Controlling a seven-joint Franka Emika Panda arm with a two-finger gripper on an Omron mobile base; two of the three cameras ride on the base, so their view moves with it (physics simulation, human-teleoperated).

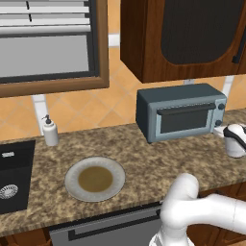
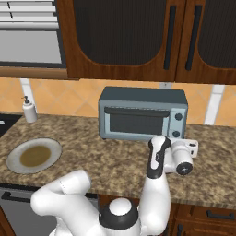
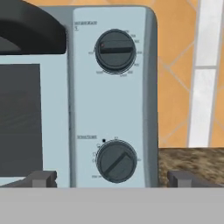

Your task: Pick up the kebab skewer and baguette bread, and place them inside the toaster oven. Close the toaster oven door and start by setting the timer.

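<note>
The blue-grey toaster oven (image 1: 180,113) (image 2: 143,113) stands at the back of the counter. The toaster oven door (image 2: 136,122) is shut, its dark bar handle (image 2: 136,112) along the top. My gripper (image 3: 111,179) (image 2: 190,146) hovers open just in front of the oven's right-hand knob panel, with nothing between its fingers. In the hand view the upper knob (image 3: 115,50) and the lower knob (image 3: 116,161) face me, the lower one straight ahead between the fingertips (image 3: 41,178). The kebab skewer and baguette bread are hidden from view.
A grey plate (image 1: 72,185) (image 2: 14,166) with a brown centre lies on the counter at the left. A soap dispenser (image 1: 50,130) stands by the black sink (image 1: 12,175). Dark wooden cabinets (image 1: 187,33) hang above the oven.
</note>
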